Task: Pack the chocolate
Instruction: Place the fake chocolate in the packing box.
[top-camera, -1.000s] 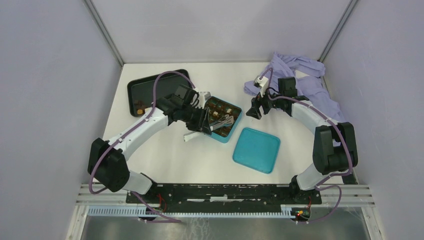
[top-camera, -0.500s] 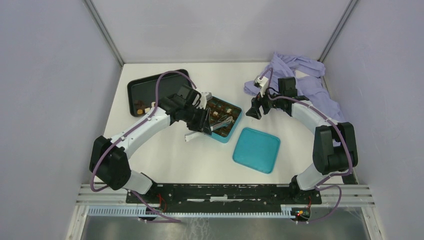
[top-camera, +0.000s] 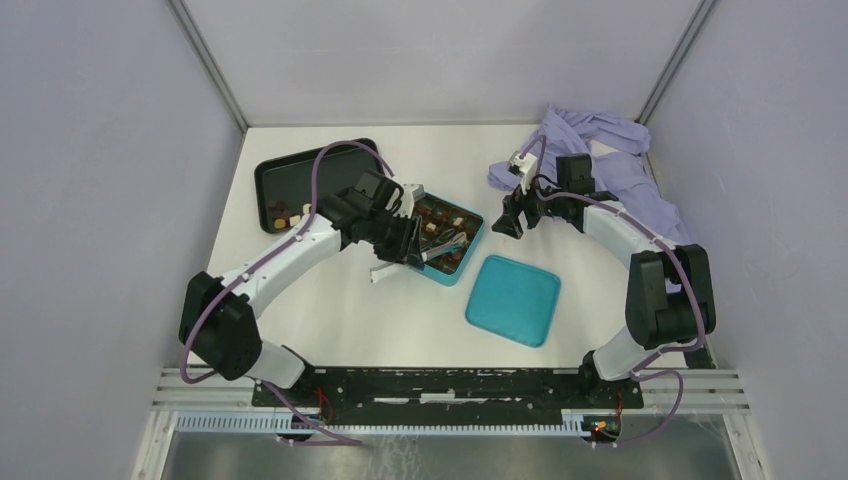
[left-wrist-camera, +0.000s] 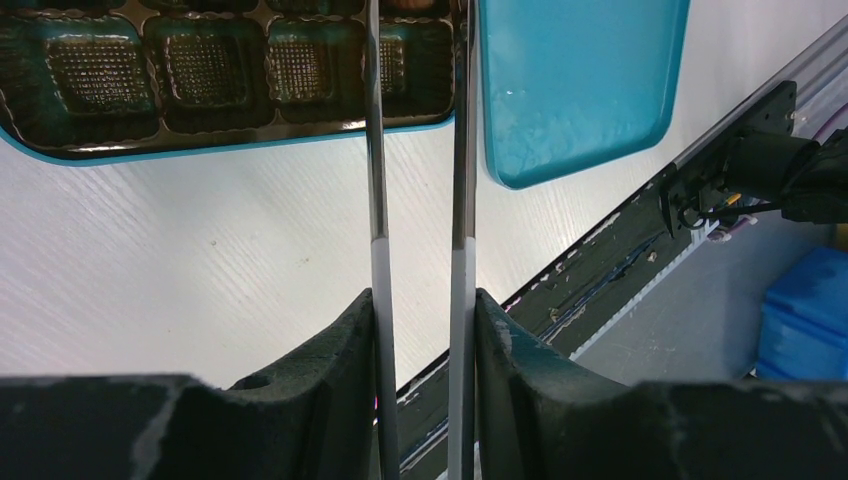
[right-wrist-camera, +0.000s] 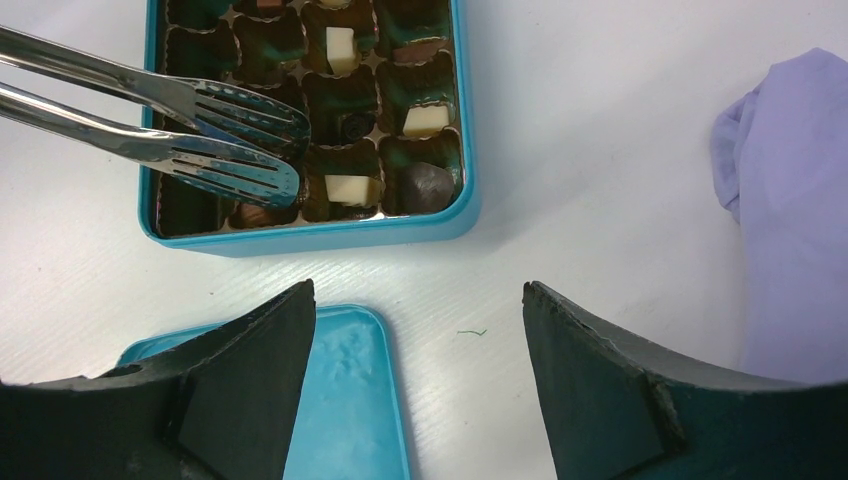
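Note:
The teal box (top-camera: 457, 274) with a brown grid insert lies mid-table. Several cells hold chocolate: cream-white pieces (right-wrist-camera: 350, 188) and a dark round one (right-wrist-camera: 430, 185). More chocolate (top-camera: 283, 212) lies on the black tray (top-camera: 300, 175). My left gripper (top-camera: 405, 245) is shut on metal tongs (left-wrist-camera: 378, 200), pressing both arms. The tongs' tips (right-wrist-camera: 240, 150) hang slightly apart over the box's near-right cells, with nothing seen between them. My right gripper (right-wrist-camera: 418, 290) stands open, above the table just right of the box.
The teal lid (top-camera: 513, 300) lies upside up to the front right of the box. A crumpled purple cloth (top-camera: 600, 150) fills the back right corner. The black rail (left-wrist-camera: 640, 230) marks the table's near edge.
The left arm has shifted a little, uncovering more of the chocolate on the tray. The tongs' tips stay over the box. The right arm has not moved.

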